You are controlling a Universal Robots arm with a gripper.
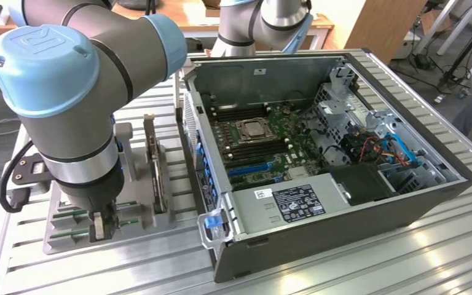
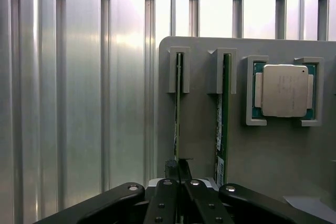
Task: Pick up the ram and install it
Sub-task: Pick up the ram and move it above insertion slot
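RAM stick (image 2: 177, 119) gripped in its rack, not yet lifted or fitted.
It stood on edge in a slot of the grey holder (image 2: 199, 145), which lay on the slatted metal table (image 1: 383, 258) at the exterior view's left of the open computer case (image 1: 432, 203). The gripper (image 2: 178, 174) had its jaws drawn narrow about the middle of the RAM stick, apparently pinching it. By my reading the pick-up was barely begun, and the carry to the case and the seating were all left to do. A second stick (image 2: 223, 119) and a processor chip (image 2: 284, 91) sat alongside in the holder. The fingers hid the gripped middle, so a firm hold could not be confirmed. Nor could I tell whether the motherboard's long dark slots (image 1: 236, 112) were free.
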